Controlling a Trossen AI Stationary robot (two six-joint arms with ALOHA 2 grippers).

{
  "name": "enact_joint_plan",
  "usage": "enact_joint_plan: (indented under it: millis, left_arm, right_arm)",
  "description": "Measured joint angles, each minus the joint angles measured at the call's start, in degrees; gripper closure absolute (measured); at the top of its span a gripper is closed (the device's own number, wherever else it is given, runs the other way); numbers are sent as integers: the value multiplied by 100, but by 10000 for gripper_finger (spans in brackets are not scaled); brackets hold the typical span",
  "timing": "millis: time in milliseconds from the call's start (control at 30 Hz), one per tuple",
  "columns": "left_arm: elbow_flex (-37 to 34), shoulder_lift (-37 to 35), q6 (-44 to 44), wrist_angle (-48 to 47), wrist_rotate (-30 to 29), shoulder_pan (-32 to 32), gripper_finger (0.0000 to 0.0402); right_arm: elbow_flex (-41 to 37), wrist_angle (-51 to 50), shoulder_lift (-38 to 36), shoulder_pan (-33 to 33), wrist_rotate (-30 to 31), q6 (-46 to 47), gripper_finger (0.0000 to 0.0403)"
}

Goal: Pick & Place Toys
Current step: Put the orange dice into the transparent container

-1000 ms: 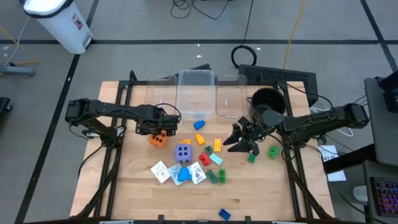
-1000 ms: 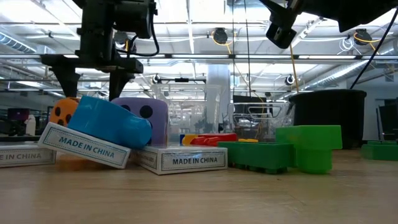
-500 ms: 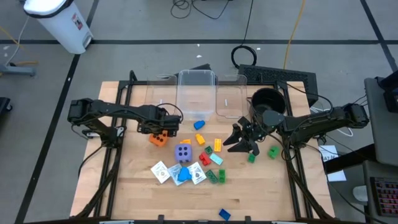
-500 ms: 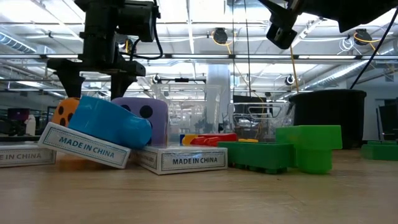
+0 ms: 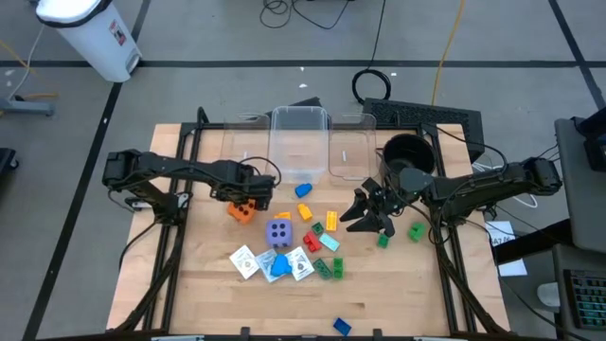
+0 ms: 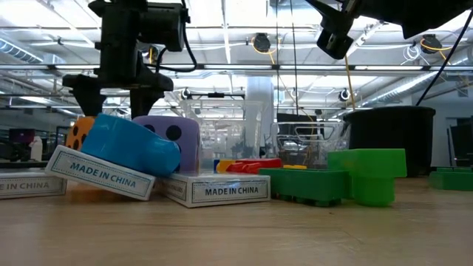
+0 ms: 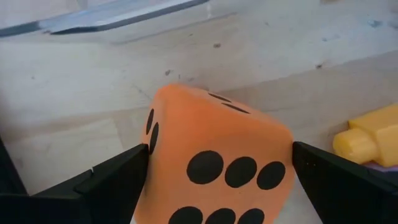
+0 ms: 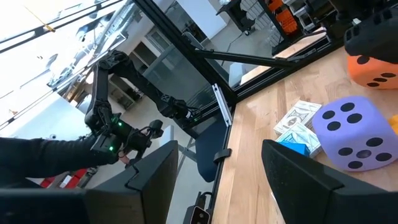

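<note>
Left end effector released, fingers straddling the orange die on the bench. Right end effector parted, empty, above the scattered bricks mid-bench.

Tilted card box: you can read "MADE IN CHINA".
Flat card box: "MADE IN CHINA".
Left-edge box: "IN CHINA".

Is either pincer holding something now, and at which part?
Nothing is gripped yet. The left pincer straddles the orange die, open at its two sides. The right pincer is empty.
</note>
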Motion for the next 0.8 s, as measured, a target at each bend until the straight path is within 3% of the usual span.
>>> enact_joint_plan:
  millis: [400,800]
  left_arm:
    - [153,-171,785,-781,62,418,7]
    - [155,-278,817,-902,-46,492,7]
  right_arm:
    - [0,-56,0,0,15,-35,177]
    - [0,-83,0,0,315,-35,177]
